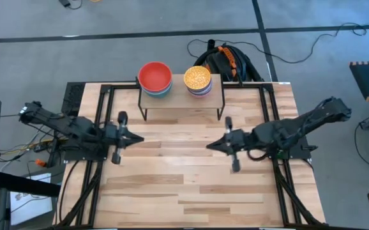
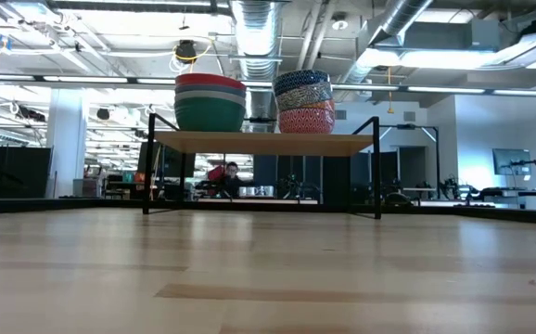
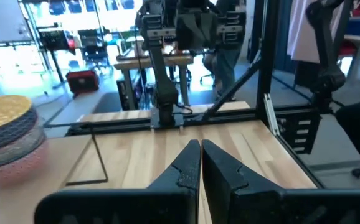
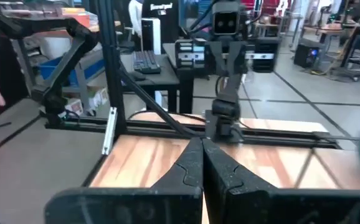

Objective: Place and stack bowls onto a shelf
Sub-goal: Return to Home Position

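Light wooden shelf (image 1: 179, 99) at the far side of the counter (image 1: 184, 182) carries the bowls in two nested stacks, side by side but apart. One is topped by the red bowl (image 1: 154, 75), the other by the yellow-patterned bowl (image 1: 197, 78). Both stacks stand upright in the low view. My left gripper (image 1: 140, 138) and right gripper (image 1: 210, 145) hang over bare counter, well clear of the shelf, fingers pressed together on nothing. Judgement: the bowls look rigid, light, smooth-walled and likely breakable. Any further hold belongs on a rim, lifted straight up, since nested bowls could slide. Stacking appears complete
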Tool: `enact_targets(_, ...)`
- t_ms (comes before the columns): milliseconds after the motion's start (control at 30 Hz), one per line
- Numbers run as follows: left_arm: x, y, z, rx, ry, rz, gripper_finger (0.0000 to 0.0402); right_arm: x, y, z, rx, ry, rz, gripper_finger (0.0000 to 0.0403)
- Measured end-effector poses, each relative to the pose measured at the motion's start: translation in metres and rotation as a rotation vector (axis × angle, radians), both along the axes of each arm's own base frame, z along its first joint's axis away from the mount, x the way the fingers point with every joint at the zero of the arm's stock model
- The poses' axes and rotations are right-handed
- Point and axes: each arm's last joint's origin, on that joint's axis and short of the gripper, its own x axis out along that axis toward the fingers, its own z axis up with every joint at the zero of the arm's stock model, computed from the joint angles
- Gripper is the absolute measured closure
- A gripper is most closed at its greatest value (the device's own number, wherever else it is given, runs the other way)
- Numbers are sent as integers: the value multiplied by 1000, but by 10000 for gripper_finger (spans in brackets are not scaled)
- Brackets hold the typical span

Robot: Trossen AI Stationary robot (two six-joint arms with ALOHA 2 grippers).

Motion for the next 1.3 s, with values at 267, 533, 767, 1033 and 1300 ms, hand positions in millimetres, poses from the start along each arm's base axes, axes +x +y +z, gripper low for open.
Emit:
enact_targets(267,-17,11,-38,-35,8,27,401,-40,-17,17,-54,-5,-1,385)
enact_targets(533,-11,15,-76,-113,26,66,401,-54,-30,-24,18,-87,-39,385)
enact_targets(767,-9,25,-82,-107,67,133,401,-69,-40,-66,123,-105,-59,385)
enact_targets(1033,-22,40,-71,-100,-26,146,401,-93,-50,-87,136,-136,-31,384)
enact_targets(1300,-32,42,-80,-91,-79,155,401,-97,-52,-123,184,-135,-20,384)
